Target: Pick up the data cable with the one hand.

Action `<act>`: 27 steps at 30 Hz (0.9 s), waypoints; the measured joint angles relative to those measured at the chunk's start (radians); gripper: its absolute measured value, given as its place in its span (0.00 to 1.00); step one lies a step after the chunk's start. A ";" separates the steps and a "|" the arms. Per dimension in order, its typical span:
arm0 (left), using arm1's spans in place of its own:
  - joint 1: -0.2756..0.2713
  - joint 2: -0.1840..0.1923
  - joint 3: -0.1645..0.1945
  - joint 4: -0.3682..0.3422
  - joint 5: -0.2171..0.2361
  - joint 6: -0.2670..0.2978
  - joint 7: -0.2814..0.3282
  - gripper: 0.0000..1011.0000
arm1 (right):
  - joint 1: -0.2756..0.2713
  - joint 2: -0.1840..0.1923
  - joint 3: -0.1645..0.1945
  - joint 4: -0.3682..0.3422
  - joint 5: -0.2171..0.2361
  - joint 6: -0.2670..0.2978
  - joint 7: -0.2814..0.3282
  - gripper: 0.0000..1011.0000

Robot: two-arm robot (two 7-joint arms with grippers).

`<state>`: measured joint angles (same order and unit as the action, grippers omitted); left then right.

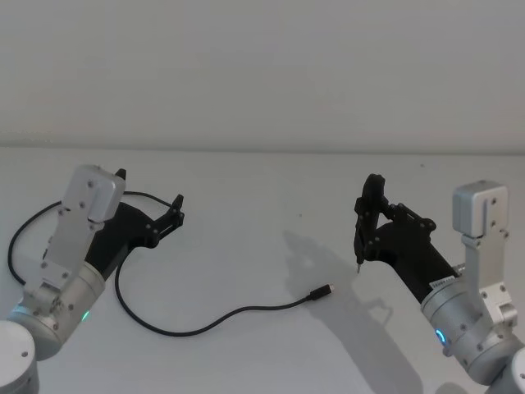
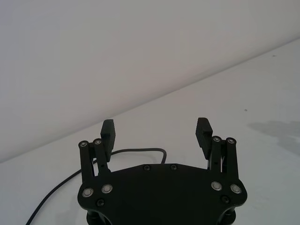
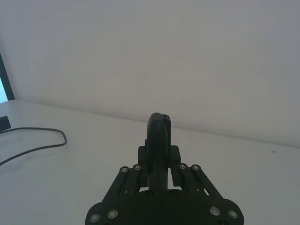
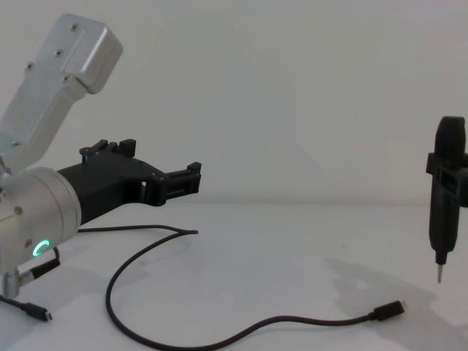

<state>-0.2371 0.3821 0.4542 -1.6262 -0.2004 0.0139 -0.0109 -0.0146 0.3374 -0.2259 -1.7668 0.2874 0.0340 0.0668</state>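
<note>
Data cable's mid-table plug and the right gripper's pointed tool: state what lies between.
Head view: only bare, shadowed table between the plug of the data cable and the tool clamped in the right gripper. The left gripper is open over the cable's loop.

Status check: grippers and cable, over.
Left gripper open, above loop of data cable. Right gripper shut on pointed black tool, held off table. Cable flat on table, ungripped. Nothing on it.

No text, brand, no. or sign can be read in any view. One small white label [image 1: 442, 281] is seen on the black base of the right gripper [image 1: 367, 228], next to the silver cylinder, near right of the scene. Its print is too small to be made out.
</note>
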 joint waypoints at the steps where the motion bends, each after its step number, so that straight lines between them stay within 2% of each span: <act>1: 0.000 0.000 0.000 0.000 0.000 0.000 0.000 0.99 | 0.000 0.000 0.000 0.000 0.000 0.000 0.000 0.27; 27: -0.002 0.000 0.000 0.000 -0.001 0.002 -0.006 0.99 | 0.000 0.000 0.000 0.000 0.000 0.000 0.000 0.27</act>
<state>-0.2395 0.3820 0.4543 -1.6259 -0.2015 0.0155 -0.0167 -0.0146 0.3375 -0.2258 -1.7668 0.2874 0.0340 0.0668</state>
